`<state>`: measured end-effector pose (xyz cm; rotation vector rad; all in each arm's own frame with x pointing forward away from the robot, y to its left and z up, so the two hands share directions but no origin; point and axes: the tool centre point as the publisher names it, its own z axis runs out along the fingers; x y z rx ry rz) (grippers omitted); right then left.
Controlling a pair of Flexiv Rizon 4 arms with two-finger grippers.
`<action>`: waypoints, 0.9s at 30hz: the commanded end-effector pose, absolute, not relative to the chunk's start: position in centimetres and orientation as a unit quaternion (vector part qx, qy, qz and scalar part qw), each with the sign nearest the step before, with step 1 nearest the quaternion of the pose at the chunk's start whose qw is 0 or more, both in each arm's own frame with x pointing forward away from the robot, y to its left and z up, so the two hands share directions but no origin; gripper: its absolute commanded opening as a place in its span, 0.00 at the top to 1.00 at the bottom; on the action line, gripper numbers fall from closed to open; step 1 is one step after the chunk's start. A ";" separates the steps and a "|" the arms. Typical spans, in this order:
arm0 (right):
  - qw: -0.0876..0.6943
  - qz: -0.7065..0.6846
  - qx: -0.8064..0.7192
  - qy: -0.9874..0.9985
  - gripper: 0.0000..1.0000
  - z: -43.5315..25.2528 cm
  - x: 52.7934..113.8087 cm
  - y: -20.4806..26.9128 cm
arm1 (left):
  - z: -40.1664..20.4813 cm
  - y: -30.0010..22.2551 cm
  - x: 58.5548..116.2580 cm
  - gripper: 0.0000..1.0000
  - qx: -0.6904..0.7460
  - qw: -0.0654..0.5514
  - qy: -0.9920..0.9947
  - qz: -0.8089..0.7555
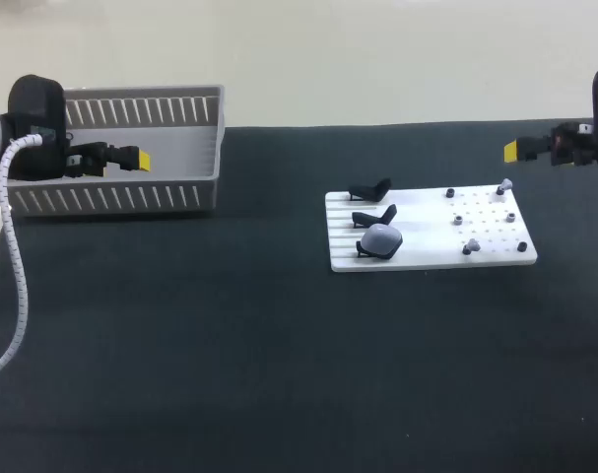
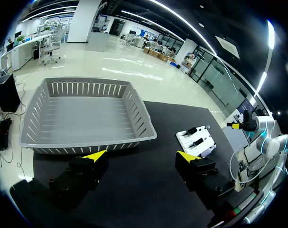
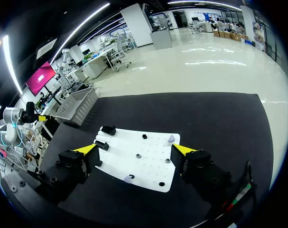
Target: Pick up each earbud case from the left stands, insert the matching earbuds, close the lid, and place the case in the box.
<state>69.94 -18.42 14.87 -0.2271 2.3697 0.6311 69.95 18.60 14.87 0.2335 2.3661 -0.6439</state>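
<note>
Left wrist view shows my left gripper [image 2: 141, 155] with fingers apart, holding nothing, the grey box [image 2: 87, 137] ahead of it. My right gripper [image 3: 135, 148] is likewise spread and empty, the white board [image 3: 148, 142] ahead. One grey earbud case [image 1: 382, 239] sits on the board's nearest black stand [image 1: 363, 252]; small earbuds [image 1: 470, 246] dot its right half.
</note>
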 end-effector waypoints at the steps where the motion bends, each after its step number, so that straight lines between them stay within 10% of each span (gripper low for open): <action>1: 0.333 0.241 -0.087 0.908 0.00 14.9 69.9 -18.4 | 15.0 18.5 70.0 0.00 0.088 0.331 0.908 -0.243; 27: 0.333 0.241 -0.087 0.908 0.00 14.9 69.9 -18.4 | 16.6 14.5 68.7 0.00 0.274 0.344 0.840 -0.316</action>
